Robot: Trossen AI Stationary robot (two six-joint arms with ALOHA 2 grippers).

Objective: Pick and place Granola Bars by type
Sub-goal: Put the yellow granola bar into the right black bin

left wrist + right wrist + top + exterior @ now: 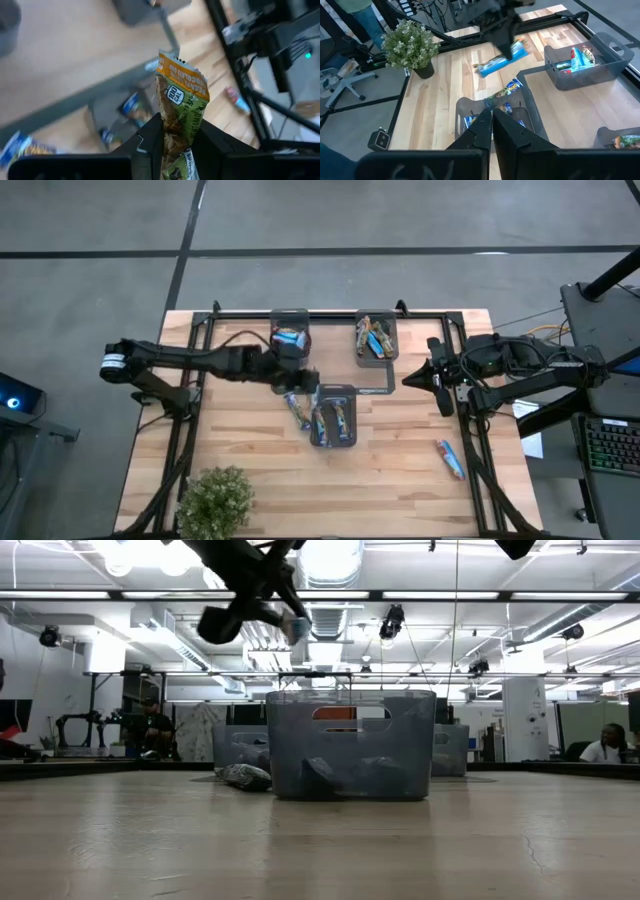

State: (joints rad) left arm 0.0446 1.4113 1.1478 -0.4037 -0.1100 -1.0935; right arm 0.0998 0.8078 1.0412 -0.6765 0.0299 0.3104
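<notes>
Granola bar [181, 107] held aloft in the left gripper [175, 145].
The fingers pinch the green-and-orange wrapper above the middle tray [333, 442]; at about three o'clock across the table, the right gripper [492, 125] hovers, fingers closed and empty.

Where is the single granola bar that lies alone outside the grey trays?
In the high view, the lone blue-wrapped granola bar lies flat on the wooden table's right side, near the right rail, below the waiting right hand and apart from all trays.
</notes>
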